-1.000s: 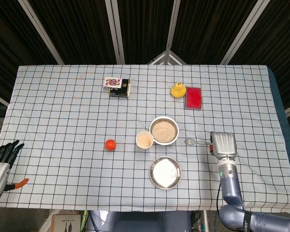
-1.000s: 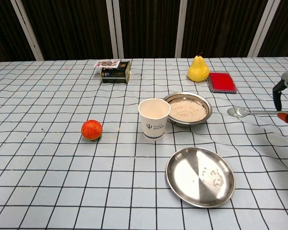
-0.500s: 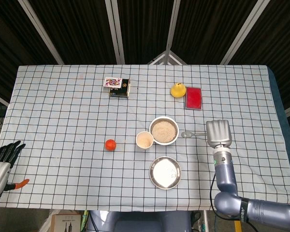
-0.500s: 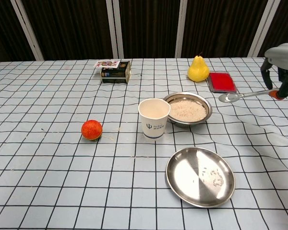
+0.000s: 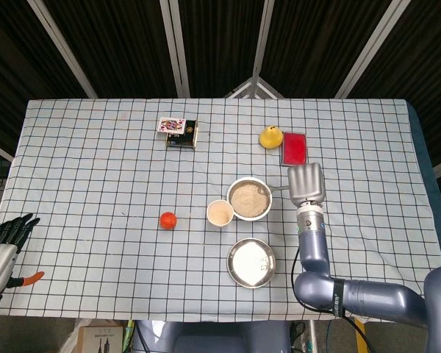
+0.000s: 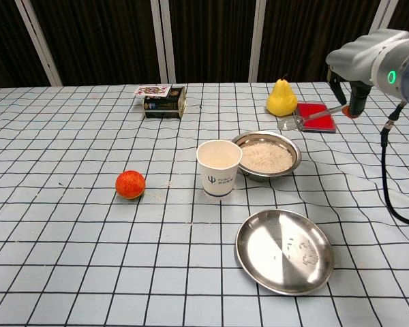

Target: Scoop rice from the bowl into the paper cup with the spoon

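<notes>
- Landmark: the metal bowl of rice [image 6: 266, 155], standing on the checked tablecloth [image 6: 68, 225] with its rim touching or just short of the paper cup [image 6: 219, 168] on its left side in the chest view.
- Right hand [image 6: 354, 78]: raised above the table to the right of the bowl, fingers closed round the handle of the spoon [image 6: 307, 120]. In the head view the hand [image 5: 306, 184] sits just right of the bowl [image 5: 249, 198].
- Spoon axis: roughly level, handle running away from the bowl toward the hand, scoop end pointing at the bowl. The scoop hangs above the bowl's far right rim and looks empty.
- Governing relation: the rice lies below and left of the scoop; judged next need is a downward dip along the spoon's own line.
- Paper cup: beyond the bowl from the hand, upright, mouth open.
- Left hand [image 5: 1, 246]: far left of the bowl at the table edge, fingers spread, holding nothing; the right hand is plainly nearer.
</notes>
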